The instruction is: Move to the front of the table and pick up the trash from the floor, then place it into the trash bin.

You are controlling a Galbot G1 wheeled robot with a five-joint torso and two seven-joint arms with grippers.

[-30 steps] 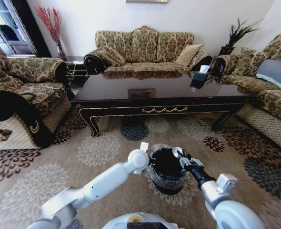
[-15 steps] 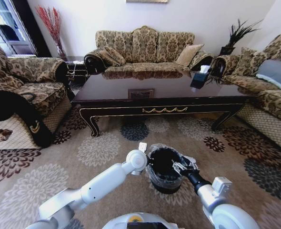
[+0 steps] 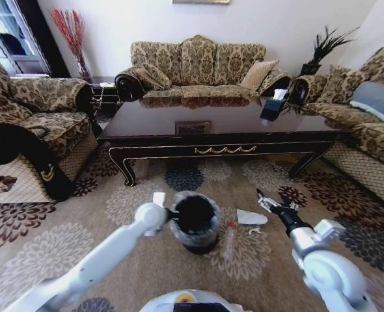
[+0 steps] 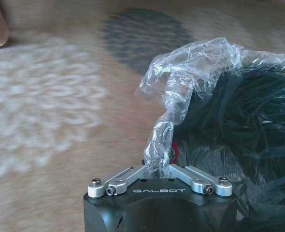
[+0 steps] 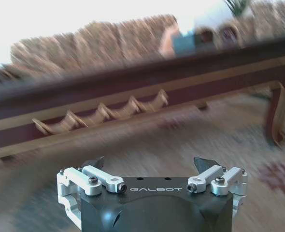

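Since 1 s ago, I have dragged the trash bin (image 3: 194, 221) left and swung the right gripper (image 3: 274, 199) off it, uncovering litter.

Head view: paper (image 3: 250, 217) and bottle (image 3: 230, 239) lie unpicked on the floor (image 3: 133, 201) before the table (image 3: 218, 138).
Left wrist: left gripper (image 4: 158, 170) pinches the bin's liner (image 4: 181, 96).
Right wrist: jaws spread, empty.

Right gripper (image 5: 149, 166), fingers (image 5: 204, 163) spread, faces the table (image 5: 133, 96).
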